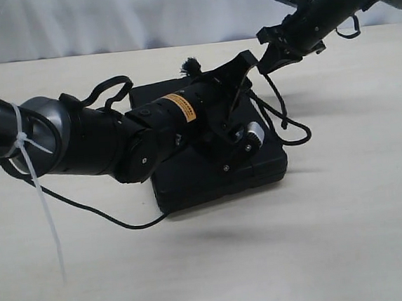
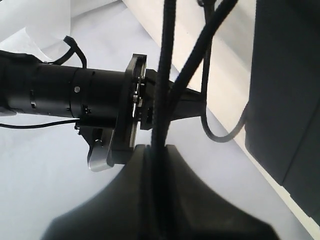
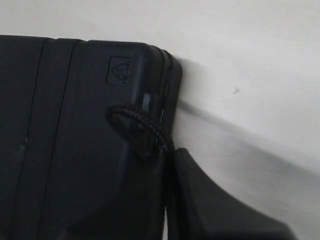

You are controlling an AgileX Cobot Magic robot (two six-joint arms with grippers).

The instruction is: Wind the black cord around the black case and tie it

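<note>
The black case (image 1: 220, 173) lies flat on the table, largely covered by my left arm. My left gripper (image 1: 244, 61) hovers over the case's far right corner, shut on the black cord (image 2: 164, 75), which hangs down from its jaws. Close beside it, my right gripper (image 1: 266, 60) is shut on another stretch of the cord (image 3: 140, 126), just off a rounded corner of the case (image 3: 75, 130). Slack cord (image 1: 288, 123) loops down by the case's right side. A frayed tuft (image 1: 191, 65) shows behind the case.
A thin black robot cable (image 1: 101, 215) trails on the table in front of the case. A white zip tie (image 1: 45, 206) hangs from my left arm. A pale backdrop (image 1: 140, 15) closes off the table's far edge.
</note>
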